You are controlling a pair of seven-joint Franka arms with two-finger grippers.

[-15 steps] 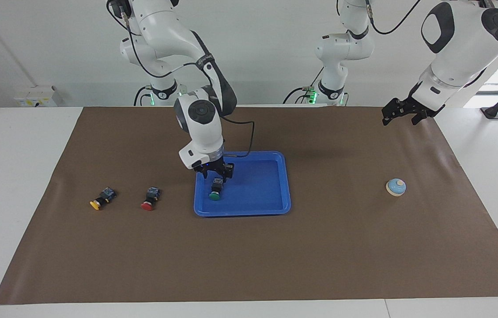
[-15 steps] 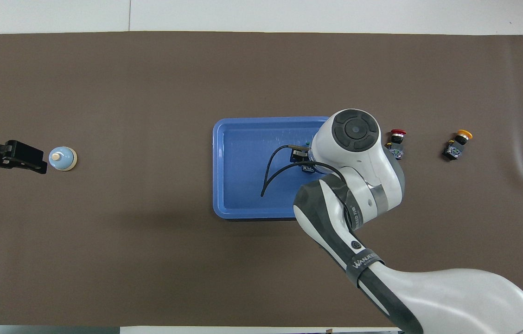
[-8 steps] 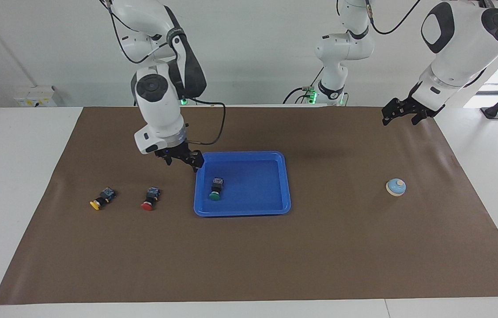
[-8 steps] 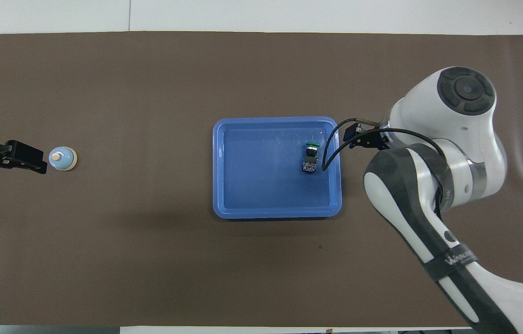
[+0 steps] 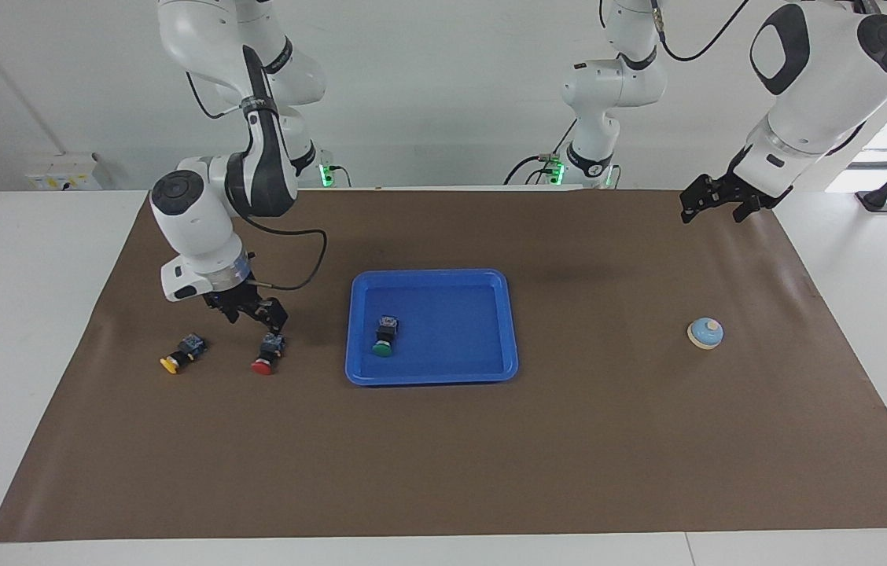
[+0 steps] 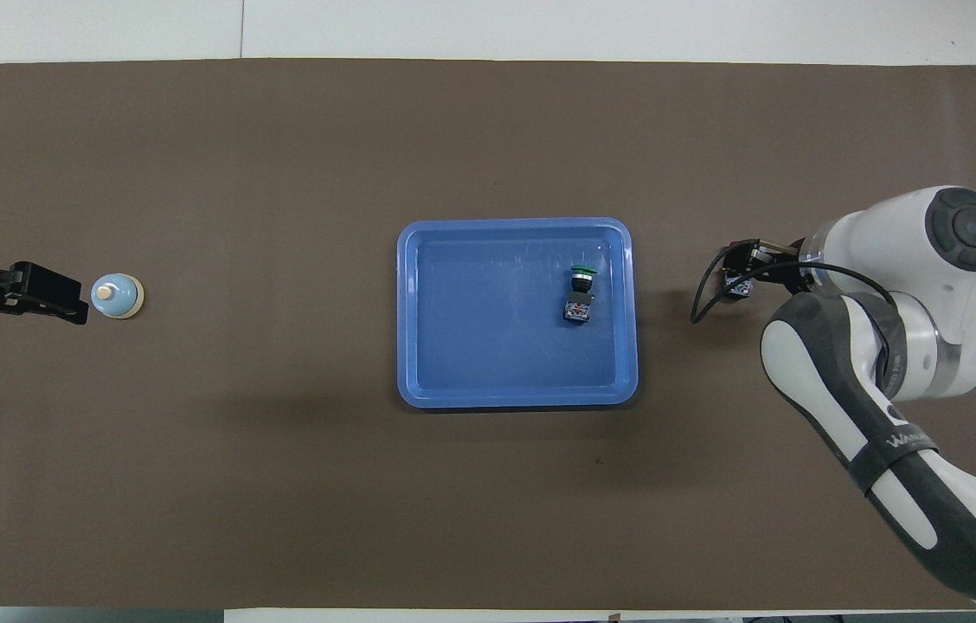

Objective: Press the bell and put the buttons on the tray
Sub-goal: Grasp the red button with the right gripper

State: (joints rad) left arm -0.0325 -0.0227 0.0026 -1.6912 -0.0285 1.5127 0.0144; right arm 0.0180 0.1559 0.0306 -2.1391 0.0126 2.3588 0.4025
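The blue tray (image 5: 512, 322) lies mid-table and holds the green button (image 5: 384, 338), which also shows in the overhead view (image 6: 579, 296) inside the tray (image 6: 514, 225). The red button (image 5: 266, 352) and the yellow button (image 5: 182, 353) lie on the mat toward the right arm's end. My right gripper (image 5: 255, 313) is open and empty, just above the red button. In the overhead view this gripper (image 6: 749, 266) covers most of the red button (image 6: 739, 288), and the arm hides the yellow one. The bell (image 5: 704, 333) (image 6: 117, 296) sits toward the left arm's end. My left gripper (image 5: 715, 203) waits raised.
A brown mat (image 5: 443, 456) covers the table, with white table edge (image 5: 27, 314) around it. In the overhead view the left gripper (image 6: 34, 294) appears right beside the bell.
My right gripper let go of the green button in the tray, rose and swung toward the right arm's end, and now hangs over the red button. The left arm has not moved.
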